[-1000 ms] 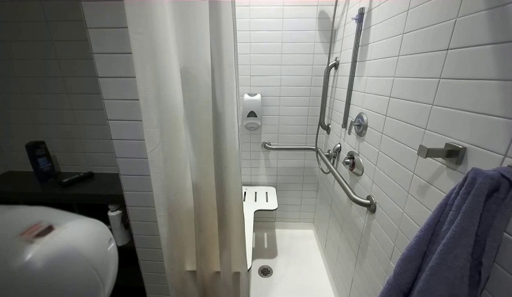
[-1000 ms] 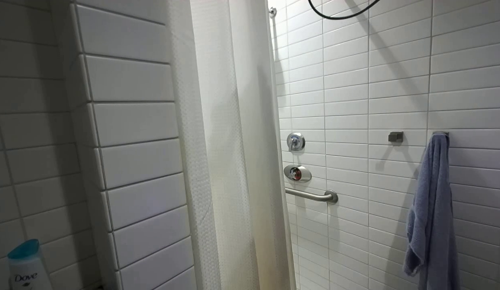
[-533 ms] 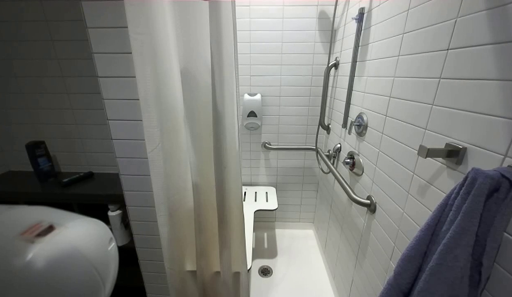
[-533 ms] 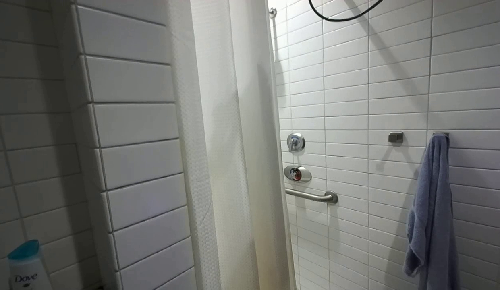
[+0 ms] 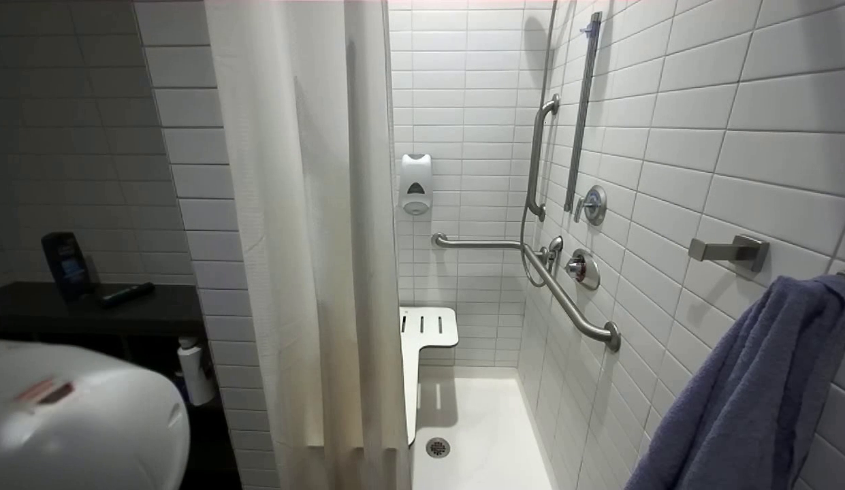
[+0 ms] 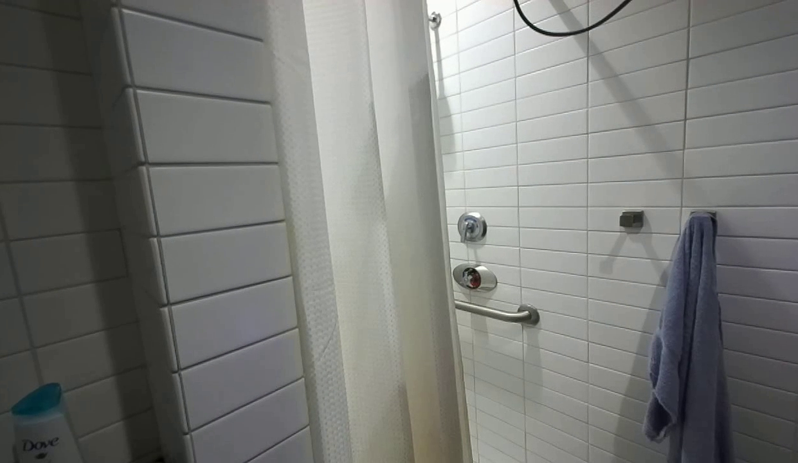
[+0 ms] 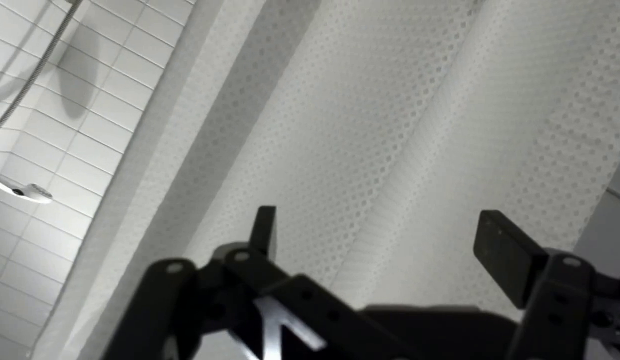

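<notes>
My gripper (image 7: 382,240) has its jaws spread wide, and the textured shower curtain (image 7: 339,150) hangs ahead of them; whether it touches either jaw I can't tell. Squeezing short of it could pinch only air, as depth is hard to judge. Its folds, slanting across beyond the jaws, look shallow, so the fabric might slip out.

Tiled shower room; private or shared, cannot tell. Signs: pale curtain (image 5: 313,238), metal grab bars (image 5: 562,295), slotted white seat (image 5: 431,328), drain (image 5: 438,447) in white floor (image 5: 487,422), shower head (image 7: 34,194), chrome valve controls (image 5: 587,269), wall-mounted dispenser (image 5: 416,178). Purple-blue towel (image 5: 756,388) hanging on white-tiled wall (image 5: 776,160); bottle (image 6: 45,431) marked Dove.
</notes>
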